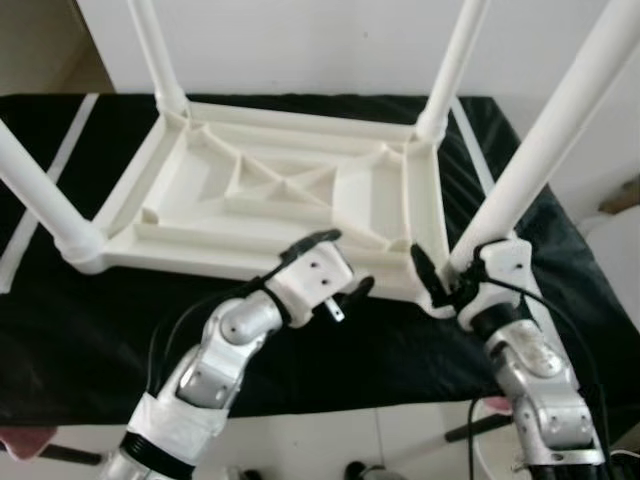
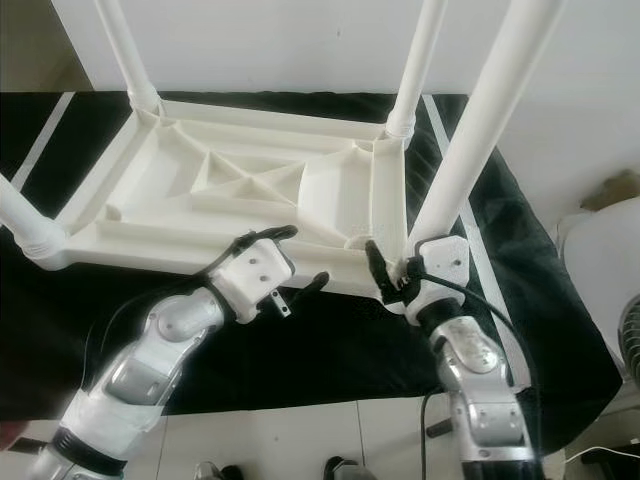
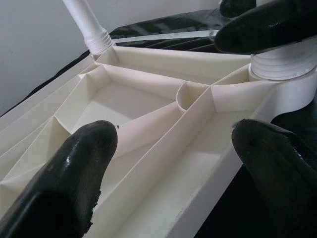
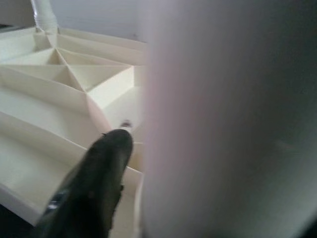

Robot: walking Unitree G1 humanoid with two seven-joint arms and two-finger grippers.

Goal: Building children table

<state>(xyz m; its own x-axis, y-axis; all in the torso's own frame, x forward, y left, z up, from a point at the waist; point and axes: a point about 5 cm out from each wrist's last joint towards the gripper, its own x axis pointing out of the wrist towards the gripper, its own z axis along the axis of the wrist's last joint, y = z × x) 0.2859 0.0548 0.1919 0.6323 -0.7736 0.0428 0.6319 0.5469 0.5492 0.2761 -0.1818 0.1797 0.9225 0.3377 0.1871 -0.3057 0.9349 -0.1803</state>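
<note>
A white plastic children's table [image 1: 250, 190] lies upside down on a black-covered surface, its ribbed underside facing up. White tube legs rise from its corners. My right gripper [image 1: 455, 280] is at the base of the near-right leg [image 1: 545, 150], open around it; one black finger [image 4: 94, 183] shows beside the leg [image 4: 223, 119], the other is hidden behind it. My left gripper [image 1: 340, 263] is open and straddles the table's front rim [image 3: 198, 198], with its fingers [image 3: 64, 183] on either side of that wall, close to the near-right corner socket [image 3: 282, 64].
The black cloth [image 1: 380, 350] carries white tape stripes [image 1: 60, 160] and ends at a front edge just before my arms. A white wall stands right behind the table. The far legs [image 1: 155, 50] and near-left leg [image 1: 35, 190] stick up. A white appliance [image 2: 600, 260] sits at the right.
</note>
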